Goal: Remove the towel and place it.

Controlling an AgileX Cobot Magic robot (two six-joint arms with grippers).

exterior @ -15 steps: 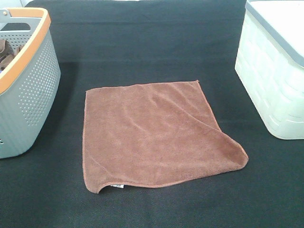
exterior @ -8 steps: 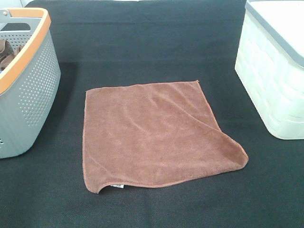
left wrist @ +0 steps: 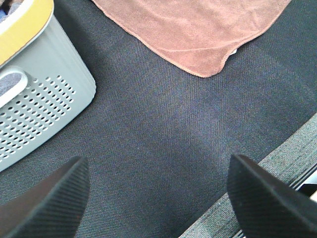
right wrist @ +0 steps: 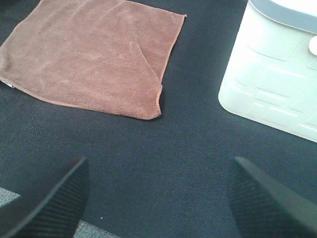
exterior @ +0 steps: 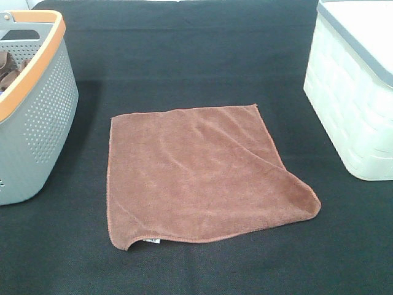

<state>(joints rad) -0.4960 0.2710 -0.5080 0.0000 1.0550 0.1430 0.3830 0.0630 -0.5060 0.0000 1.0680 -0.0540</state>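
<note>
The reddish-brown towel (exterior: 196, 175) lies spread flat on the black table cover in the middle of the exterior view, a small white label (exterior: 151, 241) at its near edge and its near right corner folded over. The left wrist view shows one towel (left wrist: 198, 27) corner; my left gripper (left wrist: 157, 201) stands open over bare black cloth, well short of it. In the right wrist view the towel (right wrist: 94, 54) lies ahead of my open right gripper (right wrist: 157, 201), which holds nothing. Neither gripper appears in the exterior view.
A grey perforated basket (exterior: 43, 117) with an orange rim stands at the left, brownish cloth inside it. A white lidded bin (exterior: 353, 104) stands at the right. The table's front edge (left wrist: 277, 163) runs close to the left gripper.
</note>
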